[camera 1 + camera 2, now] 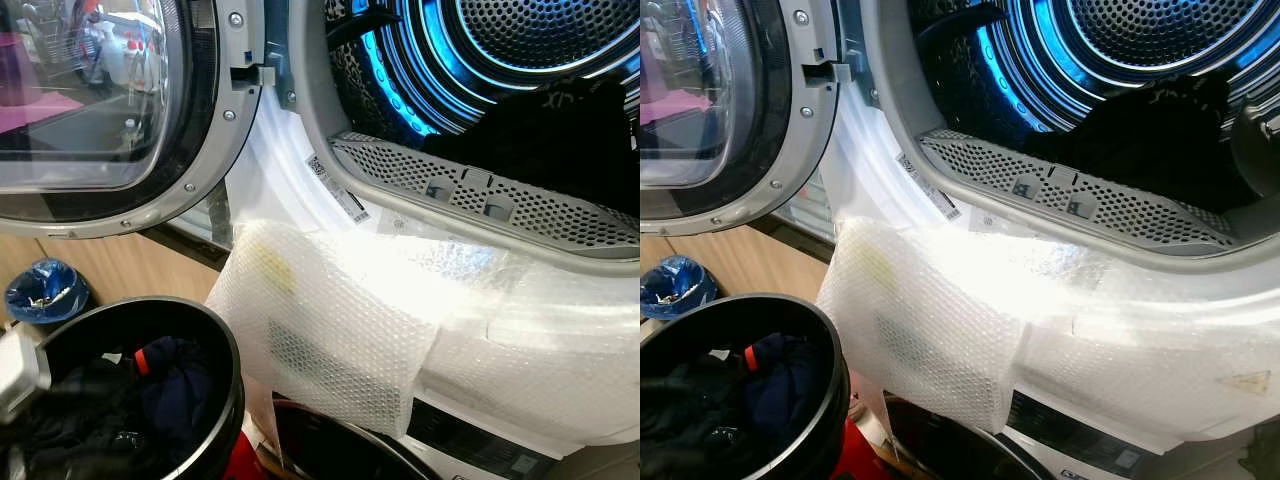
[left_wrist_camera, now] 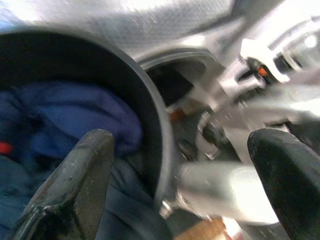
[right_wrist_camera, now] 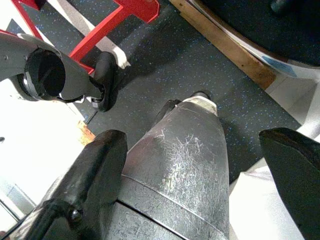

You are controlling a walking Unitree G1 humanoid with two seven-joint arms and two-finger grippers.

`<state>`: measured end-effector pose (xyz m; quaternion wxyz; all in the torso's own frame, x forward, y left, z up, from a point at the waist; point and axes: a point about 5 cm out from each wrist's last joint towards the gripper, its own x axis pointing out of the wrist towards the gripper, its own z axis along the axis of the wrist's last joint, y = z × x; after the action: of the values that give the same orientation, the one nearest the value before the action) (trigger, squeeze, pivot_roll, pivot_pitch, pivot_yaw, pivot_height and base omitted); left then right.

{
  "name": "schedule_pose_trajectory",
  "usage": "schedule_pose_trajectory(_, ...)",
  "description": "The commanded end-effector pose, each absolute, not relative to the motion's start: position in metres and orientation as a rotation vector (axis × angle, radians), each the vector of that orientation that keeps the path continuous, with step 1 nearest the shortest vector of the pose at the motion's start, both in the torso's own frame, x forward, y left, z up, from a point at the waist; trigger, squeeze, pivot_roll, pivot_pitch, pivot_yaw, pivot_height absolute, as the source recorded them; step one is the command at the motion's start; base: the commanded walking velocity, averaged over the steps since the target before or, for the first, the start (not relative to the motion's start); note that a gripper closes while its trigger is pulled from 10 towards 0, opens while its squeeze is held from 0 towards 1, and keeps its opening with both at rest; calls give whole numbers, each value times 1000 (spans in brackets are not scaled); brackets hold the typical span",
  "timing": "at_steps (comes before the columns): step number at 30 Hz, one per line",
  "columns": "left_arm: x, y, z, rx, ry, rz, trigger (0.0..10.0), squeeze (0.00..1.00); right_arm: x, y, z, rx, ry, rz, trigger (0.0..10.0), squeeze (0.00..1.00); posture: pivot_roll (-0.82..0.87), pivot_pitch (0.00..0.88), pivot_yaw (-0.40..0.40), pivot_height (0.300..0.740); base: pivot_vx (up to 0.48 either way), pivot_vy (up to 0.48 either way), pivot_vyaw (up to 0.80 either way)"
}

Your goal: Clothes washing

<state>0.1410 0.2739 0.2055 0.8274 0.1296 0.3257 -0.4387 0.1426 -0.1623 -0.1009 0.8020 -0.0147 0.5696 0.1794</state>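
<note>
- One white front-loading washing machine (image 1: 330, 220) stands ahead, its round opening facing the camera and slightly upward, with the blue-lit perforated steel drum (image 1: 540, 40) running back into the machine.
- One round glass door with a grey rim (image 1: 110, 110) is swung open to the left.
- One heap of dark clothes (image 1: 560, 130) lies inside the drum, at its lower right.
- One sheet of clear bubble wrap (image 1: 340, 320) covers the machine's front below the opening.
- One round black plastic laundry basket (image 1: 215, 340) sits on the floor at lower left, opening upward; it holds dark blue and black garments (image 1: 170, 385) with a small red patch.
- One blue crumpled bag (image 1: 42, 290) lies on the floor left of the basket.
- The left hand (image 2: 180, 175) is spread wide and empty just over the basket's rim, one finger above the clothes inside, the other outside.
- The right hand (image 3: 192, 175) is spread wide and empty, pointing down at the dark speckled floor (image 3: 200, 65) beside a red metal frame (image 3: 115, 25).
</note>
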Motion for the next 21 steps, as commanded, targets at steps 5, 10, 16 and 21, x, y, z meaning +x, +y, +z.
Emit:
schedule_pose_trajectory(5,141,286,211,497,845,-852,10000,1000,124,-171,-107,-45,1286,345,10000,0,169,92,-33,740,0,0,0)
schedule_pose_trajectory(10,143,303,221,700,940,-727,10000,1000,117,-176,-109,-46,1300,319,10000,0,177,97,-28,740,0,0,0)
schedule_pose_trajectory(16,146,306,217,821,960,-658,10000,1000,113,-177,-110,-51,1307,314,10000,0,179,98,-33,740,0,0,0)
schedule_pose_trajectory(21,149,307,219,914,930,-585,10000,1000,113,-176,-111,-58,1307,316,10000,0,188,97,-36,740,0,0,0)
